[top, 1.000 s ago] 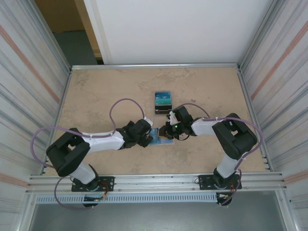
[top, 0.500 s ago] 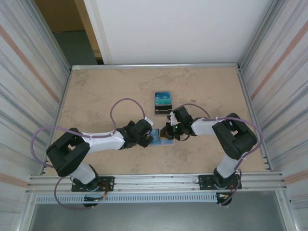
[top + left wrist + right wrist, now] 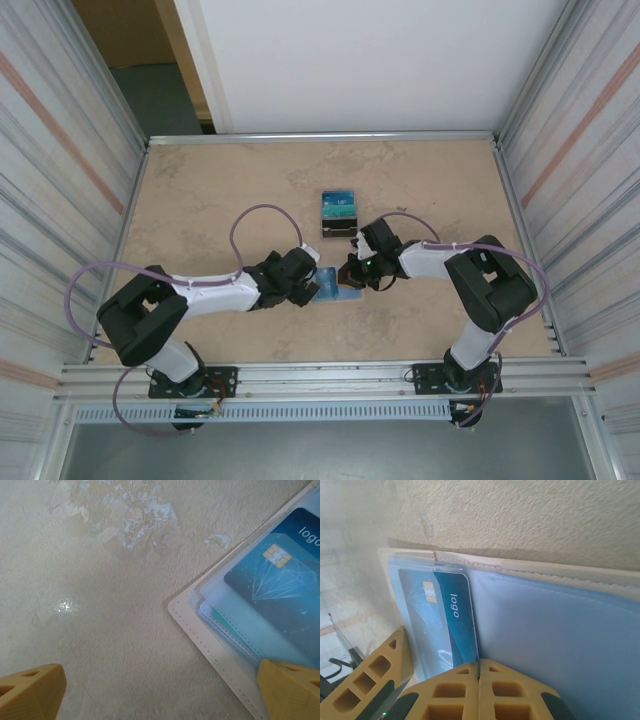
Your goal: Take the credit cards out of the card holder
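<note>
credit card (image 3: 457, 635) logo (image 3: 453, 605), wrist close-ups

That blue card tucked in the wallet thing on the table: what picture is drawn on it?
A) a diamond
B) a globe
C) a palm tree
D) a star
A: the left wrist view shows a white line-drawn diamond on the blue credit card, next to its gold chip, inside a clear sleeve of the card holder.
</note>
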